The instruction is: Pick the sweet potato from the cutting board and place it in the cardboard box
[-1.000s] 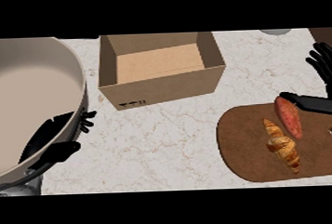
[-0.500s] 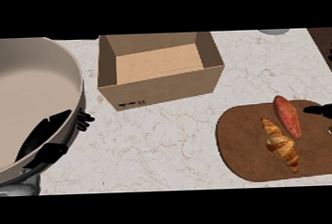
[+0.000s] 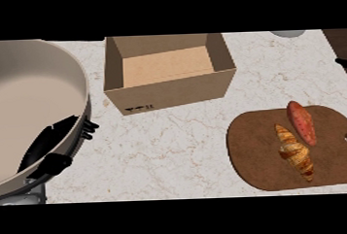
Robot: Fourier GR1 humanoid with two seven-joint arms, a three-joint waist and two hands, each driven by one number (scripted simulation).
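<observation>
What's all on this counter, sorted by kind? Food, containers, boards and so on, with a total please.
Food: 2, a sweet potato and a croissant
Boards: 1, a brown cutting board holding both
Boxes: 1, an open cardboard box
Bowls: 1, a large bowl at the left, with the left hand at its rim
Total: 5 things

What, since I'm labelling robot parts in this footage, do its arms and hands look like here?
The left hand is plain black, with slim fingers and a blocky black wrist piece, on a grey forearm at the lower edge. The large bowl partly hides it. Of the right hand only a black sliver shows at the right edge. No cables or markings show.
</observation>
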